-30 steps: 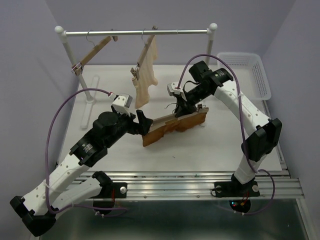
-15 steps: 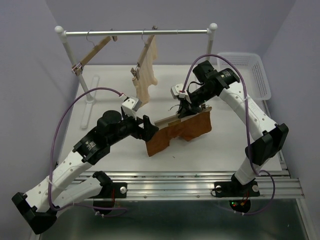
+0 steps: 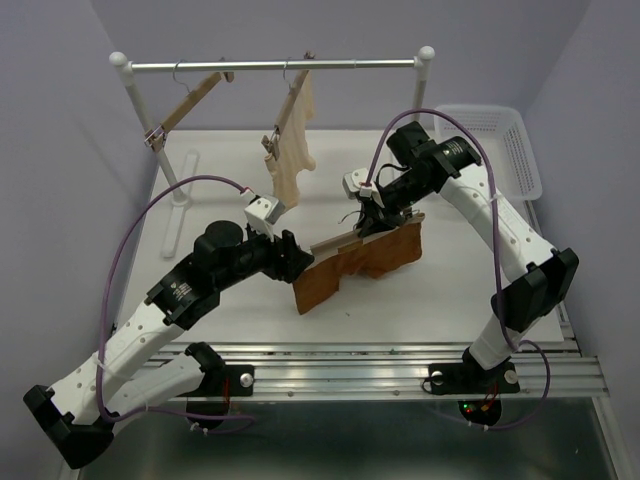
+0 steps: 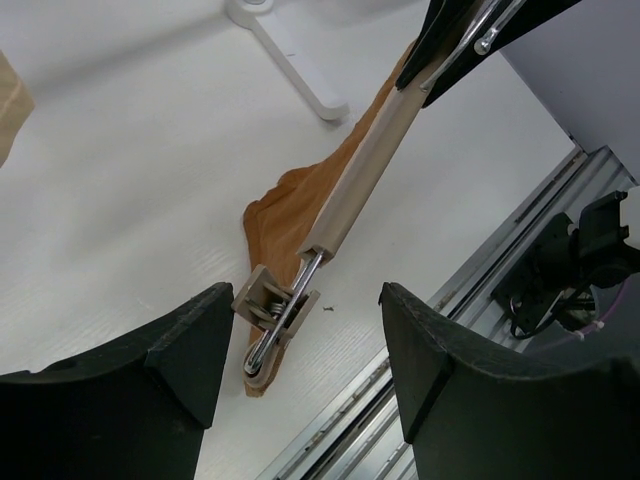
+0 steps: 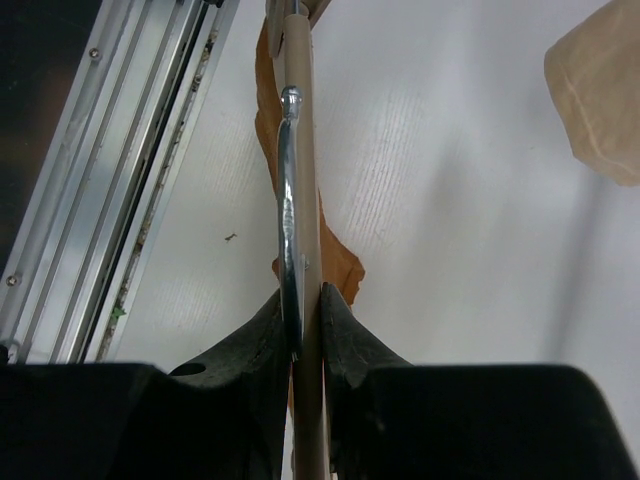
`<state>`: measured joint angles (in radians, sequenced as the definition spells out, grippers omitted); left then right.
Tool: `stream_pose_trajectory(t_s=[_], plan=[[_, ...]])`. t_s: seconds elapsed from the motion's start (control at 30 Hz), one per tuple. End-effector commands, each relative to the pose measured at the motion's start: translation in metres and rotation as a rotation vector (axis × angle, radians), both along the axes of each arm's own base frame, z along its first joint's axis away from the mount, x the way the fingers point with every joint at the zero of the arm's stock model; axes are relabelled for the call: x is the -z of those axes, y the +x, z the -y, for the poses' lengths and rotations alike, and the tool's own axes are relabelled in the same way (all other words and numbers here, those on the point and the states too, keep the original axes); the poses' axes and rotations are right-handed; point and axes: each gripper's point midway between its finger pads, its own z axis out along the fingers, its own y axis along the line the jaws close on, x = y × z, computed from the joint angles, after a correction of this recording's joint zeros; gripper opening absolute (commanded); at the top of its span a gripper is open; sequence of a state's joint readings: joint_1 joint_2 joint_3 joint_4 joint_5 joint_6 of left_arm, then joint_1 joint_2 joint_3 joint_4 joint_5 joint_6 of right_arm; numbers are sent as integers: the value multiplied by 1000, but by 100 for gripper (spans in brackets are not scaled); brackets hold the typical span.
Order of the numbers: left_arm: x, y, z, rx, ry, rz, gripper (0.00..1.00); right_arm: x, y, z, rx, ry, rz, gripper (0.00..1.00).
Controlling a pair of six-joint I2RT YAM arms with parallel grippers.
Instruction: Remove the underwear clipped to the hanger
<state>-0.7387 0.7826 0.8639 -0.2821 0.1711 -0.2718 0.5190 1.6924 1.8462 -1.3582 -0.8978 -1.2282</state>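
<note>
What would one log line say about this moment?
right gripper shut on hanger | left gripper open astride clip | underwear hanging from hanger

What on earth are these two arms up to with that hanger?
They are taking rust-brown underwear off a wooden hanger. The right gripper is clamped on the hanger, holding it up with the underwear hanging from it. The left gripper has its jaws open either side of the metal clip at one end, not yet squeezing it.
</note>
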Motion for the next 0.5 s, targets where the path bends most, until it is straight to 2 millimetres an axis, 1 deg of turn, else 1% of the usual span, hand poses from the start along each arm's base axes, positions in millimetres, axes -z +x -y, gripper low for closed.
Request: stream_pose_trajectory(t_s=[0.0, 0.07, 0.27, 0.43, 0.47], plan=[[-13, -3, 4, 25, -45, 31, 69, -35, -19, 1, -37, 83, 53, 1], [-11, -3, 5, 21, -43, 18, 69, -37, -20, 1, -38, 88, 56, 1], [-13, -2, 6, 15, -56, 19, 56, -36, -21, 1, -42, 88, 56, 1], [-18, -2, 4, 16, -52, 33, 47, -34, -20, 1, -42, 84, 54, 1], [-19, -2, 4, 18, -54, 37, 47, -34, -20, 1, -42, 83, 56, 1]])
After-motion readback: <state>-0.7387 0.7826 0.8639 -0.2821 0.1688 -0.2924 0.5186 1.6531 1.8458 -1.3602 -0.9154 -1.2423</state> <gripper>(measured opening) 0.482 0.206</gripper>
